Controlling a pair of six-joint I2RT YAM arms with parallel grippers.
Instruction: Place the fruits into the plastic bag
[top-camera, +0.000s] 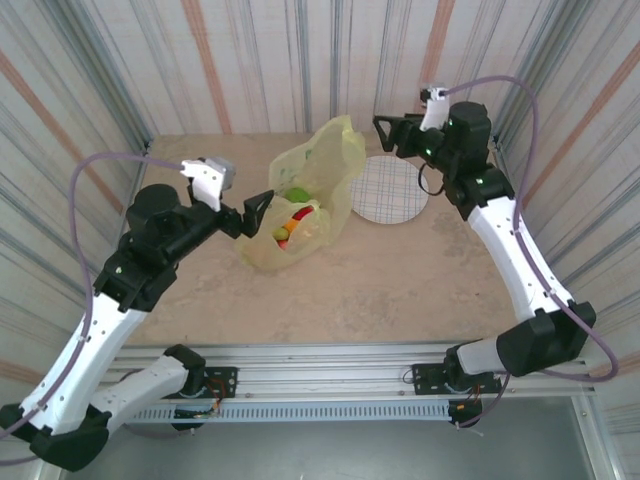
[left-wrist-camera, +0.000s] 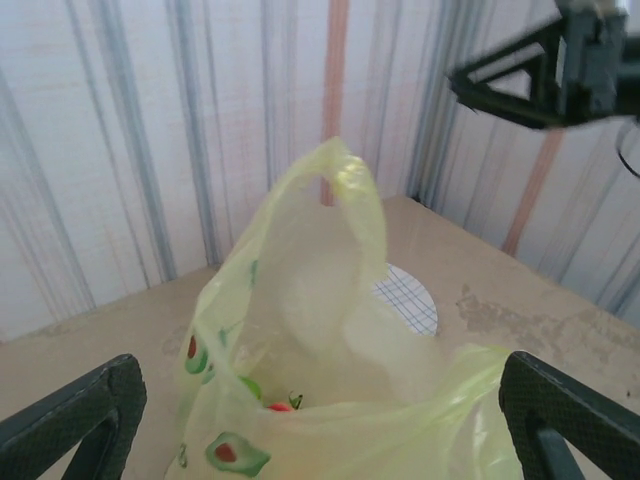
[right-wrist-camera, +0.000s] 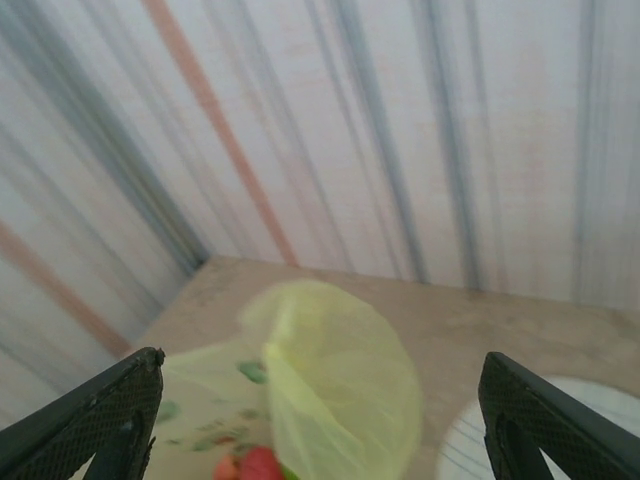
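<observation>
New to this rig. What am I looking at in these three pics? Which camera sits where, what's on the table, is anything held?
Two robot arms are bolted at the near edge of a table, and each ends in a two-finger gripper. The overhead picture comes from a fixed camera above and behind the arms. In it, the left gripper and the right gripper sit on either side of a plastic bag. The other two pictures come from a camera on each wrist, so the dark shapes in their bottom corners are that arm's own fingers. On the table lie the yellow-green bag, with the fruits showing red, green and yellow inside it, and a white grid-patterned plate beside it. Both grippers are open and neither is clamped on anything.
</observation>
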